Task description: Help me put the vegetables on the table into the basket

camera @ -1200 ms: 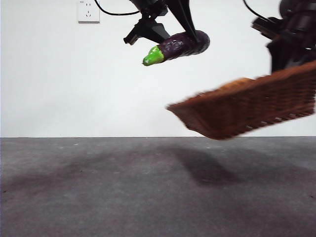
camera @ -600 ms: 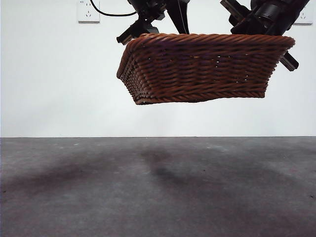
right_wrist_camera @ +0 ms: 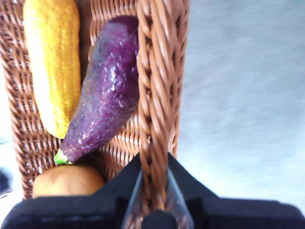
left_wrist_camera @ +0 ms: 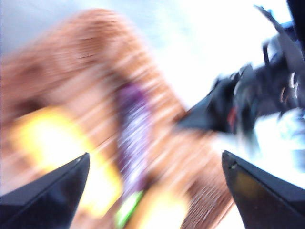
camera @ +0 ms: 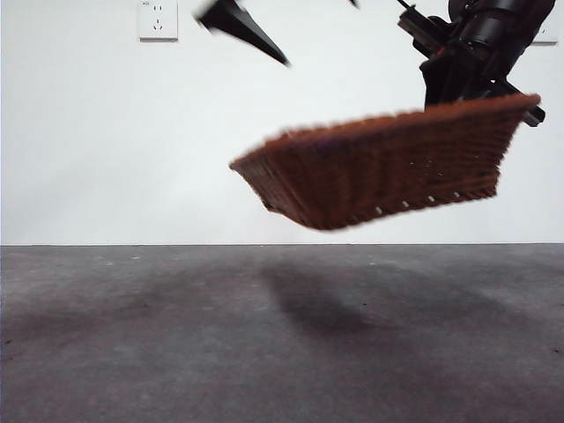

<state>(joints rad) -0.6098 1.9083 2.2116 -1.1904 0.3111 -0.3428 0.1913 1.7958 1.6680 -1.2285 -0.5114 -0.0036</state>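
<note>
Now the glossy dark purple eggplant [right_wrist_camera: 105, 90], carried above the shallow brown woven wicker basket [camera: 388, 172] a second ago, is seen lying inside it beside the long yellow corn cob [right_wrist_camera: 52, 62] and the rounded tan-orange potato [right_wrist_camera: 66, 181]. All three vegetables being aboard, the loading can be judged complete. The left gripper [left_wrist_camera: 155, 191] has been drawn up and away, its jaws spread and empty. The basket is held tilted in the air by the right gripper [right_wrist_camera: 152, 191], pinched onto the braided rim. The dark grey matte table [camera: 176, 352] lies bare below; a white wall with a socket [camera: 158, 19] is seen behind.
</note>
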